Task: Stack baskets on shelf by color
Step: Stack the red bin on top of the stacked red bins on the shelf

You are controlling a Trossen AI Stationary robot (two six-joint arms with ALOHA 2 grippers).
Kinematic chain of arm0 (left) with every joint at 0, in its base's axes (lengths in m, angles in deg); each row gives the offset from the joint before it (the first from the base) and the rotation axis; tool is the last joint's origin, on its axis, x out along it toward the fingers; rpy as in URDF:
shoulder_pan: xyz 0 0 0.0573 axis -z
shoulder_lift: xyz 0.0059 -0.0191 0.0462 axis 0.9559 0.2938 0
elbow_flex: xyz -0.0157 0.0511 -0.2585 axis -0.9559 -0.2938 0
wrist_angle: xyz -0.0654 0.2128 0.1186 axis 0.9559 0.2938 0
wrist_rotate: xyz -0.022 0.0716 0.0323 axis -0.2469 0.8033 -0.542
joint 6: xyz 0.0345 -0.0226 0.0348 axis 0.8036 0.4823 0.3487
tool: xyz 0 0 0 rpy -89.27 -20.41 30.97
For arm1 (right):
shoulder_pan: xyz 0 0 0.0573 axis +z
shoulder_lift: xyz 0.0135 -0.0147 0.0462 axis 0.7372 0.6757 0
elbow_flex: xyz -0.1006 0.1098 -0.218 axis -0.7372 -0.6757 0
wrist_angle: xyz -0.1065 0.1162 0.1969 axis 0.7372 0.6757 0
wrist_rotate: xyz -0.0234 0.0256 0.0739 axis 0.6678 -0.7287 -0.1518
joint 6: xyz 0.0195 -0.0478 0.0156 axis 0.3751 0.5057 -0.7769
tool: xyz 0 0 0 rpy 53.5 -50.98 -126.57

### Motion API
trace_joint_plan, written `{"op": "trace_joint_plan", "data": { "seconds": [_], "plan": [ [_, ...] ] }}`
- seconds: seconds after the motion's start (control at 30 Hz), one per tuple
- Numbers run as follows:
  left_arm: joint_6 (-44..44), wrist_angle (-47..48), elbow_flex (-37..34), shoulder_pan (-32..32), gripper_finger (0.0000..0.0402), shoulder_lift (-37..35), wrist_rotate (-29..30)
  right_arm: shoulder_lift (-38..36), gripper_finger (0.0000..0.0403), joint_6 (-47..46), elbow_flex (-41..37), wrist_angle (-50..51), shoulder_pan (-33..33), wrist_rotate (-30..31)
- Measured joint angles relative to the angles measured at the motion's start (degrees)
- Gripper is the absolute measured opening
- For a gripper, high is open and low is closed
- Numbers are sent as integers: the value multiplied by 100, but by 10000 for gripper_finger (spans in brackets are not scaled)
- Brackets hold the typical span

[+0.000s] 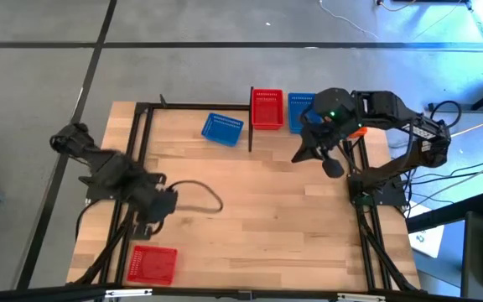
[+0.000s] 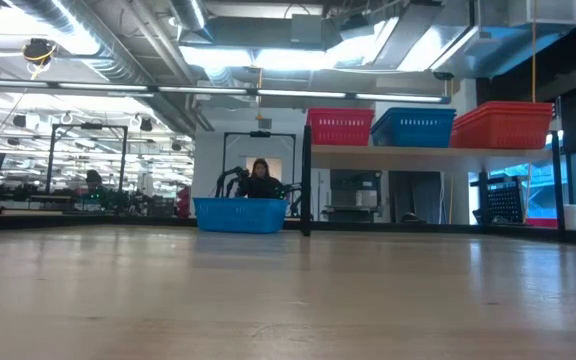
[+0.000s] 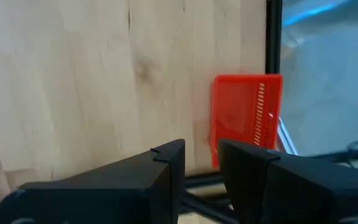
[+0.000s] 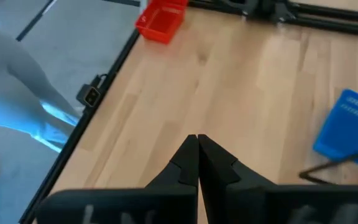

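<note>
Since the red basket (image 1: 153,264) at the lower left of the high view is the one the left arm looks down at, it is likely the next to be picked up. It lies flat on the table (image 1: 267,218), close to the lower left corner, well apart from the rest. In the left wrist view the same red basket (image 3: 247,118) shows just past the fingers. The left gripper (image 1: 164,201) is above it in the picture, fingers apart with nothing between them.

To do this well, the left gripper should go down over one thin wall of the basket, one finger inside and one outside, then squeeze.

On the shelf (image 1: 325,134) at the top middle sit another red basket (image 1: 267,107) and a blue basket (image 1: 300,111). A loose blue basket (image 1: 222,128) lies tilted on the table just left of them. The right gripper (image 1: 302,155) hangs near the shelf, fingers pressed together and holding nothing.
</note>
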Motion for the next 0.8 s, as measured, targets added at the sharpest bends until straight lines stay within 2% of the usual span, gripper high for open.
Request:
{"op": "trace_joint_plan", "data": {
  "seconds": [0.13,0.33,0.63,0.8],
  "plan": [
    [-821,-395,-224,697,86,-2,674,0,0,-2,-11,-46,264,-100],
    [-1625,-1210,-1082,1386,86,2,748,4,0,8,-44,-158,546,-237],
    [-1792,-3145,-2799,1712,86,3,753,4,0,-164,-44,-341,646,-238],
    [-1790,-3685,-3430,1732,86,4,757,4,0,-188,-44,-338,644,-238]
  ]
}}
